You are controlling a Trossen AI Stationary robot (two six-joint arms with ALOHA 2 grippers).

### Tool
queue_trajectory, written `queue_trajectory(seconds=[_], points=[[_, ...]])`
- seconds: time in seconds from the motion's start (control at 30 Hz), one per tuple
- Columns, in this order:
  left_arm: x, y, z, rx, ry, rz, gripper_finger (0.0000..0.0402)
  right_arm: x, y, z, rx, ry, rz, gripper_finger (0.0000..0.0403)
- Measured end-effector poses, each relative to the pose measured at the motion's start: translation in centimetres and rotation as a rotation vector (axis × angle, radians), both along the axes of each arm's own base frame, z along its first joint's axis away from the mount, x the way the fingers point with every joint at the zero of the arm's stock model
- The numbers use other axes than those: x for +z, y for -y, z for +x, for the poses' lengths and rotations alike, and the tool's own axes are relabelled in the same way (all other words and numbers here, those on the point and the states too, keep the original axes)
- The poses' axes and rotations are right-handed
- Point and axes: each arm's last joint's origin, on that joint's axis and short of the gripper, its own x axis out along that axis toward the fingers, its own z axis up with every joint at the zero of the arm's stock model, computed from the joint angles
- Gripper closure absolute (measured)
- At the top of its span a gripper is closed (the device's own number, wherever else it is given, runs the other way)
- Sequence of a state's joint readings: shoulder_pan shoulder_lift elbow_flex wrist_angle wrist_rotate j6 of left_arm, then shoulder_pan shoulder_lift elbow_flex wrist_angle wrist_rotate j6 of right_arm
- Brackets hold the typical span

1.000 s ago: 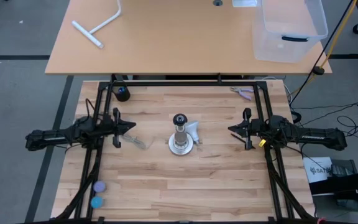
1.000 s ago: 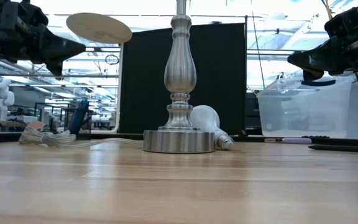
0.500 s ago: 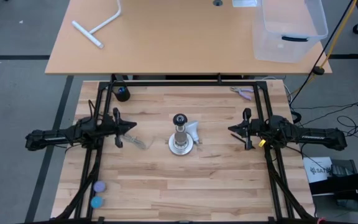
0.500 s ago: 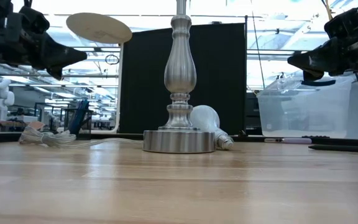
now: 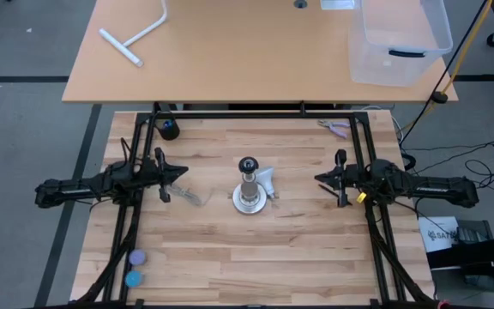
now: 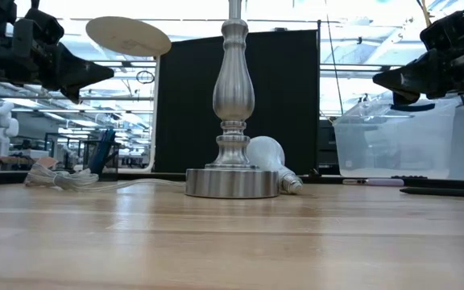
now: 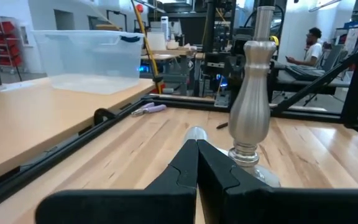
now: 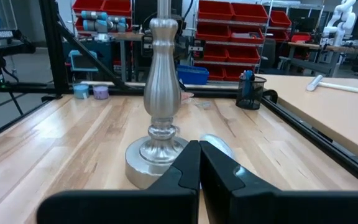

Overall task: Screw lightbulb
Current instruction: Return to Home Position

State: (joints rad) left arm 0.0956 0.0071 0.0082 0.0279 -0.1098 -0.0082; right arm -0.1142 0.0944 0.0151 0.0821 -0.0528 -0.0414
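Left claw [image 5: 181, 175] and right claw [image 5: 318, 179] hung above the desk [image 5: 230, 249] on opposite sides of the lamp [image 5: 249, 184]. Each had its fingers pressed fully together w/ nothing in its grip. Out of the socket, the lightbulb [image 5: 267, 180] lay on its side on the desk, tight by the lamp's round foot on the right-arm side; whether it touched the foot couldn't be told. Its long axis ran roughly across the line btwn the two claws: globe toward the lamp's far side, screw base toward the lamp's front side and angled slightly to the right arm. Right claw was the nearer, w/ an open path to the neck, while the lamp's post stood btwn the left claw and the lightbulb. Any re-grasp would prob. suit the right arm, which would have to open first.
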Motion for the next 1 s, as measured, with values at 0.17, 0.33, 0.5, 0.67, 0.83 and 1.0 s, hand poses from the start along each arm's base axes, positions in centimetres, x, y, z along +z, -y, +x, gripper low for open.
queue_trajectory(seconds=[0.17,0.33,0.5,0.67,0.83,1.0], points=[[0.0,-0.01,0.0,0.004,0.0,0.0,0.0399,-0.41,0.0,-0.01,0.0,-0.047,-0.068,0.0403],[0.0,-0.01,0.0,0.004,0.001,0.0,0.0399,-0.54,0.02,-0.01,-0.006,-0.061,-0.074,0.0403],[0.0,-0.01,0.0,0.005,0.0,0.0,0.0399,-0.48,0.01,-0.01,-0.001,-0.057,-0.093,0.0403],[0.0,-0.01,0.0,0.005,0.001,0.0,0.0399,-0.44,0.01,-0.01,-0.001,-0.053,-0.104,0.0403],[0.0,-0.01,0.0,0.005,0.0,0.001,0.0399,-0.44,0.01,-0.01,-0.001,-0.054,-0.117,0.0403],[0.0,-0.01,0.0,0.005,0.0,0.001,0.0399,-0.37,0.01,-0.01,-0.001,-0.047,-0.109,0.0403]])
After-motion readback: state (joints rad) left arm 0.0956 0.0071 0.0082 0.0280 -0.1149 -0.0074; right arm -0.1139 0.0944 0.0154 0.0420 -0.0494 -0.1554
